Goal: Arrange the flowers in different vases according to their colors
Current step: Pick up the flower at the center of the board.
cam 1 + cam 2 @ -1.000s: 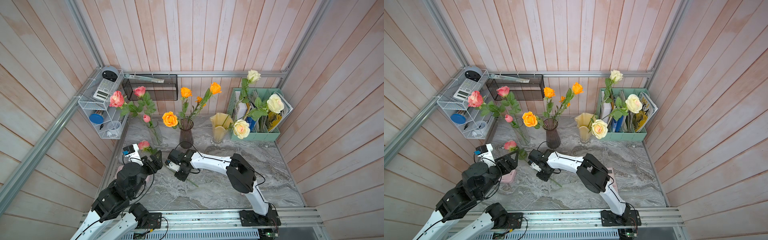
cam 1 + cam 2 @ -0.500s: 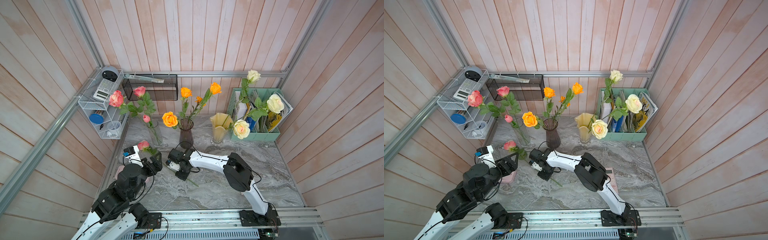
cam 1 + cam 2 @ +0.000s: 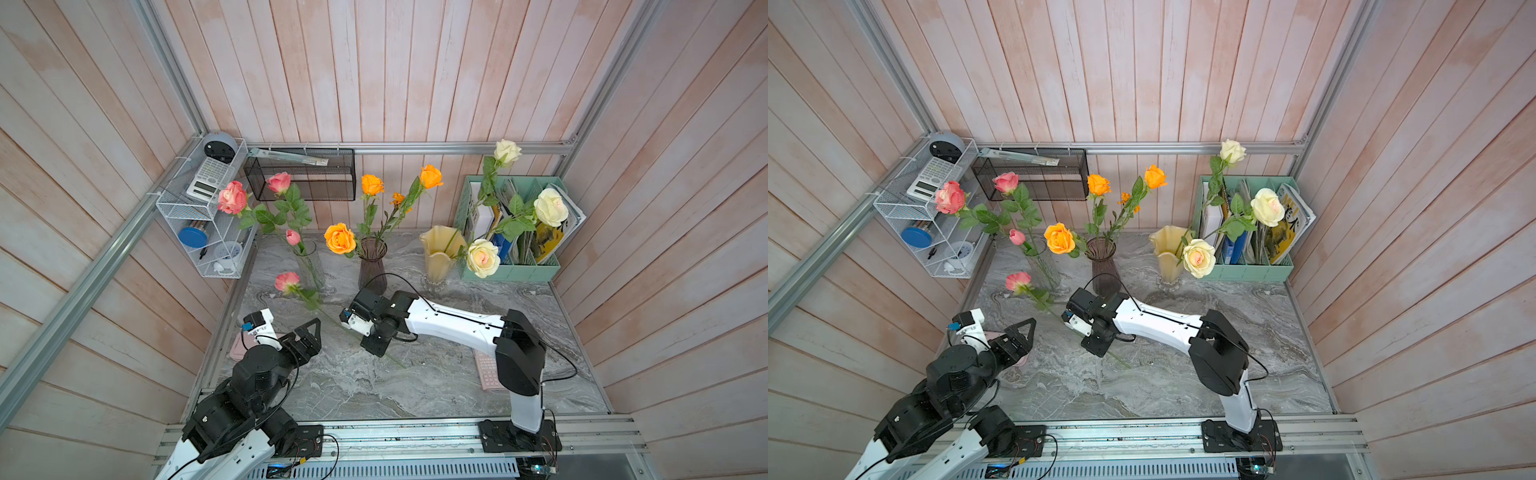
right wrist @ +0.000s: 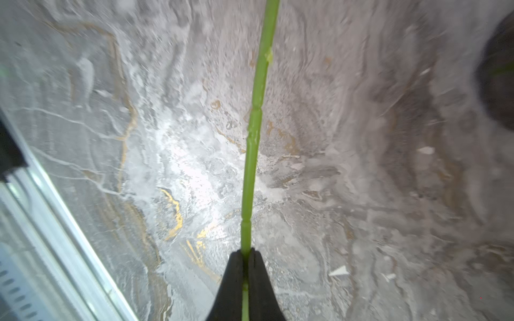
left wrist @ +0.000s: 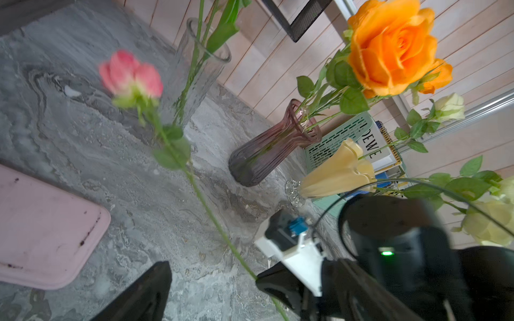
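Observation:
A loose pink flower slants over the table, its long green stem pinched in my right gripper, which is shut on it below the leaves. In a top view my right gripper sits in front of the purple vase. My left gripper stands open just left of the stem, both fingers showing with nothing in it. Other pink flowers stand in the clear vase, orange ones in the purple vase, cream ones in the yellow vase.
A mint-green file holder stands at the back right. A white wire rack and a black mesh basket hang on the walls. A pink tray lies by my left arm, and a pink keypad beside my right arm.
My right gripper has shut on the loose pink flower's stem, and the flower head has risen slightly. My left gripper has opened a little wider.

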